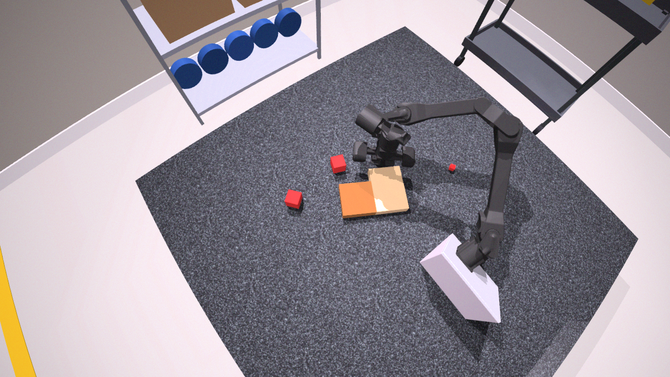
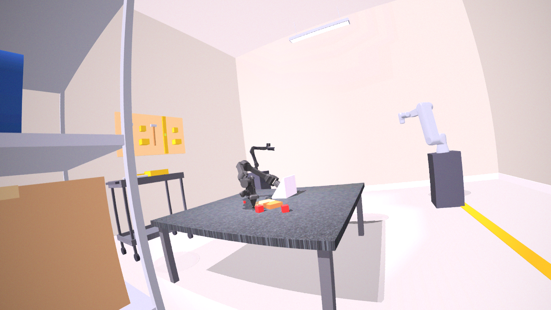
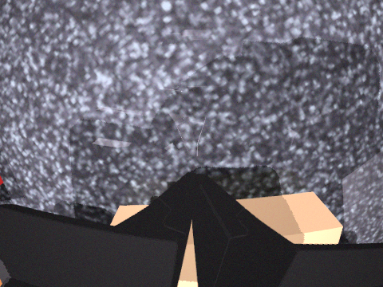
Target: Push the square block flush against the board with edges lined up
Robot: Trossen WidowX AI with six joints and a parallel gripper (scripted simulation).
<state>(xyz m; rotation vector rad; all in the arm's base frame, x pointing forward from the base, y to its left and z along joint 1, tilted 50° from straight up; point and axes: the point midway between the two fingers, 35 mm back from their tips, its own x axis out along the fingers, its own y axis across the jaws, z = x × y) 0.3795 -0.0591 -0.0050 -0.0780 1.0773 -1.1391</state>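
The orange square block (image 1: 357, 199) (image 2: 274, 205) lies flat on the table. One whole side lies along the long left side of the pale wooden board (image 1: 391, 187) (image 3: 315, 211), with no gap visible in the top view. Their near edges look about even there; the board reaches farther at its far end. My gripper (image 1: 384, 164) (image 2: 253, 206) (image 3: 195, 182) is shut and empty, pointing down with its tips low at the board's far end. Its fingers hide the middle of that end in the wrist view. Whether the tips touch the board cannot be told.
A red cube (image 1: 338, 164) (image 2: 259, 208) is left of the gripper and another red cube (image 1: 293, 199) (image 2: 285, 208) is farther left. A tiny red cube (image 1: 451, 167) (image 2: 244, 202) is on the right. A white wedge (image 1: 461, 283) (image 2: 286, 187) stands by the arm's base.
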